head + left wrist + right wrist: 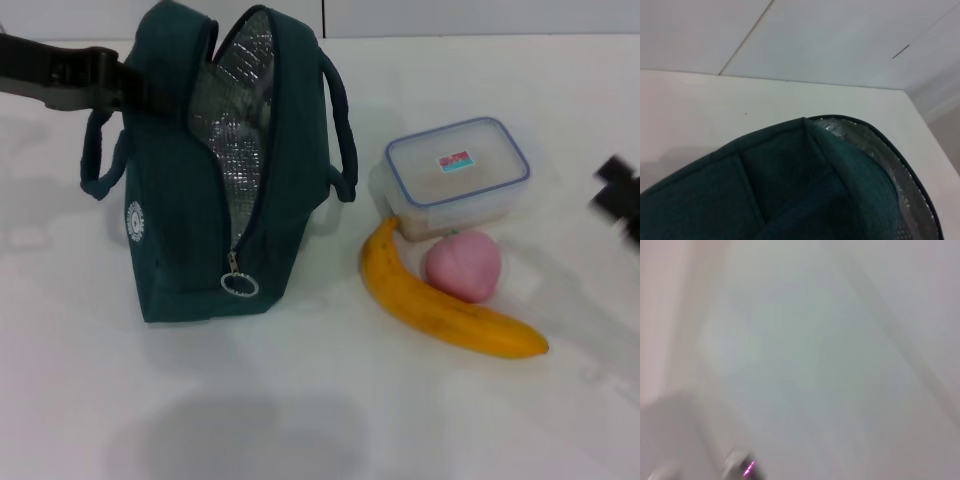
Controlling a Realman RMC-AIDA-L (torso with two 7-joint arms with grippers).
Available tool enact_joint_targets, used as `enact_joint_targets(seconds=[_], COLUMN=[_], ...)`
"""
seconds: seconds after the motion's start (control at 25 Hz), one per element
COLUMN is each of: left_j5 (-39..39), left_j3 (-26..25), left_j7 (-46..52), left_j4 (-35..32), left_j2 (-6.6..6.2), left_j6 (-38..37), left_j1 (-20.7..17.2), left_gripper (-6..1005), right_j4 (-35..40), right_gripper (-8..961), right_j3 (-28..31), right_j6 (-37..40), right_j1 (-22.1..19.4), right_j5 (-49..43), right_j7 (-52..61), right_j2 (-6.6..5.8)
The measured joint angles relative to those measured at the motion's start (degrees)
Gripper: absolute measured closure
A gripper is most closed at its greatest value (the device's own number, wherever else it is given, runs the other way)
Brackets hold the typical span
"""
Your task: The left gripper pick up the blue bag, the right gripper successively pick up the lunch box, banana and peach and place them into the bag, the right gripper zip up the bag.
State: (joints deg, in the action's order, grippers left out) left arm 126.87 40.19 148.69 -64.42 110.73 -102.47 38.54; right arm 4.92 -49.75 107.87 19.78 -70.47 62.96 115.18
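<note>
My left pincer (128, 88) reaches in from the bench's left edge and meets the upper left side of the blue bag (190, 215), a tall dark teal fabric lunch bag with loop handles and silver foil lining; whether its fingers are closed on the fabric I cannot tell. The bag stands upright on the white bench (300, 400), left of centre, its zipper undone and its mouth gaping, a ring zipper pull (239, 284) hanging low on the front. My right pincer (620, 195) is a dark blur at the bench's right edge, apart from everything; its opening I cannot tell.

Right of the bag, toward the far side, sits the lunch box (458, 175), a clear rectangular plastic container with a blue-rimmed lid; stiff and probably slick, so I judge it best gripped across its short sides. The long curved yellow-orange banana (440, 300) lies just in front, one tip touching the box; firm, easily bruised, best taken mid-length. The small round pink peach (463, 264) nestles between box and banana; soft, apt to roll, wanting a gentle grip.
</note>
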Motion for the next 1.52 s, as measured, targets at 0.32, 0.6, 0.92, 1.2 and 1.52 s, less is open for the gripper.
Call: enact_joint_targets(seconds=[0.32,0.6,0.92,1.2,1.52], left_j5=[-1.39,-2.06,-2.16,-2.22,-2.87], left_j3=[-0.12,0.13,0.07,0.21,0.29], left_j7=[-0.29,-0.47,-1.03,-1.86,-1.92], left_j4=[0.00,-0.04,-0.37,-0.40,-0.44], left_j2=[0.01,0.16,0.18,0.46,0.53], left_j6=[-0.10,-0.11,-0.10,-0.08,-0.01], left_j1=[-0.07,0.00,0.37,0.48,0.58], left_gripper=[950,951,951,951,951], right_j4=[0.30,-0.04,-1.65,-4.75,-6.40], right_gripper=[141,144,147,150,154], right_j3=[0.01,-0.07,-0.79,-1.96,-2.82], right_j6=[-13.26,-27.88,-37.41,-44.38,-47.01], right_j1=[-1.95,2.25,8.61,14.57,18.14], right_j5=[9.83,11.22,10.85,10.70,10.25], right_j7=[21.92,30.30,33.72,33.89,35.04], right_j2=[-0.46,0.08,0.70,1.02,1.01])
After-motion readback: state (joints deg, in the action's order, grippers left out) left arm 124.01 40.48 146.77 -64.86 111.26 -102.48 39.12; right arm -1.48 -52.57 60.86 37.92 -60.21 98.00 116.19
